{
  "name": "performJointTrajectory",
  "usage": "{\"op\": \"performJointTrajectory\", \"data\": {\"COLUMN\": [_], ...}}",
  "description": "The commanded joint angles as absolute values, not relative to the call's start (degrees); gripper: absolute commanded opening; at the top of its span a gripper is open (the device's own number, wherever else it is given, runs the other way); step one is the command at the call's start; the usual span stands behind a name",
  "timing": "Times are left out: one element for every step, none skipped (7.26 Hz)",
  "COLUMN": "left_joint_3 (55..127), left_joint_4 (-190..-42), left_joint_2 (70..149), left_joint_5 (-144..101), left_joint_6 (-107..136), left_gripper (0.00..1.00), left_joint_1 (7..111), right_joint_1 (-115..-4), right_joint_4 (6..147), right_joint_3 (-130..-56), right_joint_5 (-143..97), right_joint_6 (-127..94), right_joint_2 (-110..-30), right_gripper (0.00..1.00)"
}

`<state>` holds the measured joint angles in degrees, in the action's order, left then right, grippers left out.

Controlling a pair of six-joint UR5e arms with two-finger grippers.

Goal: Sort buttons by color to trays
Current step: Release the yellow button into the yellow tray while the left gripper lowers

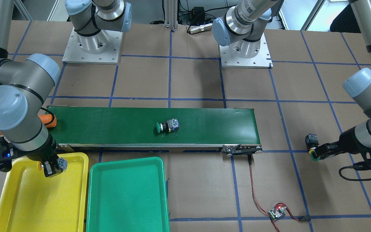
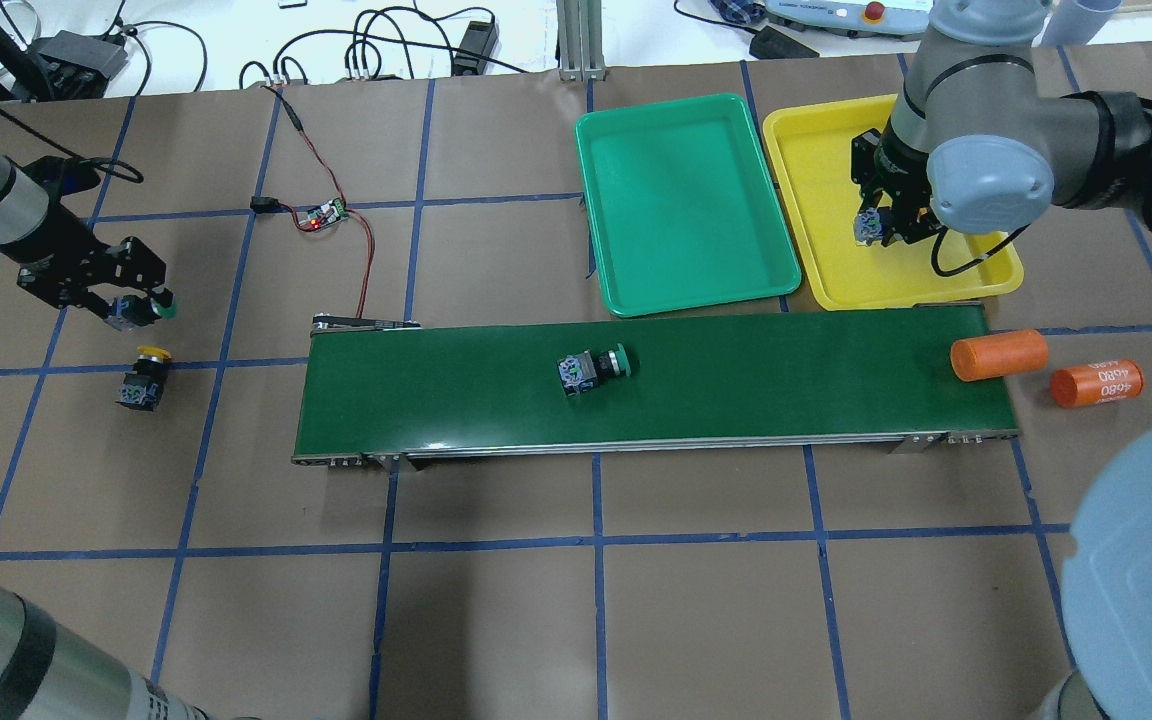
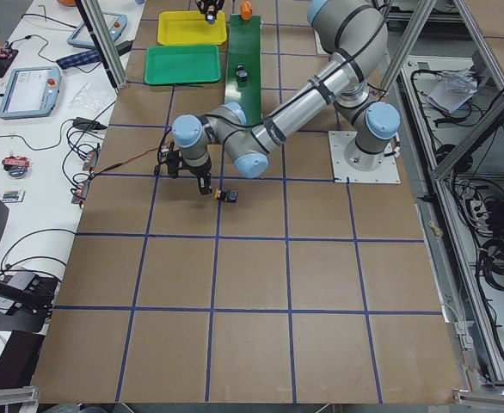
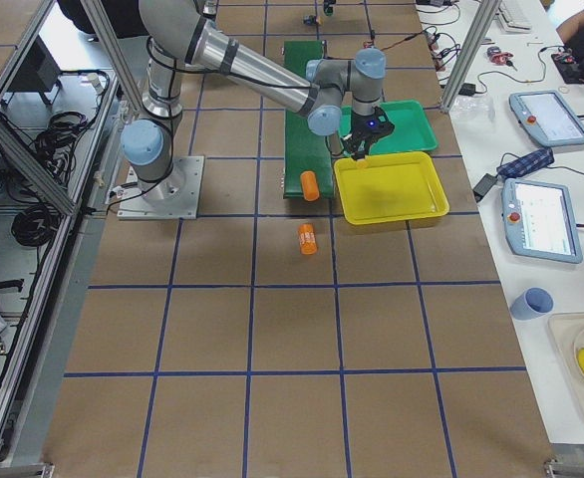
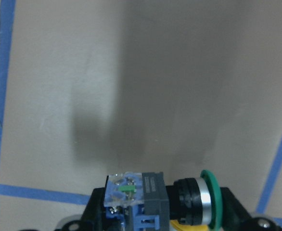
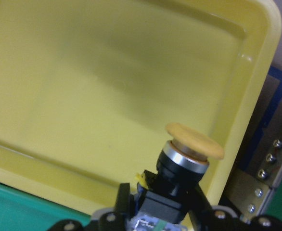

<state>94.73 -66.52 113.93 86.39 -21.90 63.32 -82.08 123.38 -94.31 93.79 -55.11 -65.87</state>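
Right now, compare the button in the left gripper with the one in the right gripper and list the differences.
Cap colour: the left gripper holds a green button; the right gripper holds a yellow button.
Place: the green button hangs over bare brown paper, while the yellow button hangs over the yellow tray.
Shared: both have the same black-and-grey body, and each is clamped in a shut gripper.

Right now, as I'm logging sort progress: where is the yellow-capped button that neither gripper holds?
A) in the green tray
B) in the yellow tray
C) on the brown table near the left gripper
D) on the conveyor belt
C: the loose yellow button lies on the brown table close to the left gripper, off the belt and outside both trays.
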Motion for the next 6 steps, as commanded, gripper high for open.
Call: {"op": "performJointTrajectory", "data": {"left_joint_3": [102.7, 106.1, 106.9, 107.6, 107.6, 107.6], "left_joint_4": [-68.0, -67.4, -67.0, -66.3, -64.9, -62.0], "left_joint_2": [105.2, 102.2, 100.8, 100.9, 102.5, 103.4], "left_joint_5": [85.8, 86.0, 86.1, 86.1, 86.3, 86.4], "left_joint_6": [-21.6, -16.7, -10.1, -8.1, -5.7, -3.0], "left_gripper": [0.05, 0.05, 0.04, 0.04, 0.04, 0.04], "left_joint_1": [73.8, 77.9, 82.0, 85.5, 87.6, 88.8], "right_joint_1": [-81.0, -81.0, -81.0, -81.3, -81.9, -83.7], "right_joint_4": [125.0, 125.7, 125.5, 125.2, 124.9, 124.5], "right_joint_3": [-94.1, -94.5, -94.6, -94.6, -94.7, -95.2], "right_joint_5": [94.5, 94.1, 93.9, 93.8, 92.8, 92.2], "right_joint_6": [-53.6, -53.0, -53.1, -53.2, -53.9, -54.0], "right_joint_2": [-64.7, -64.6, -64.7, -65.2, -65.9, -67.0], "right_gripper": [0.67, 1.00, 1.00, 1.00, 1.00, 1.00]}}
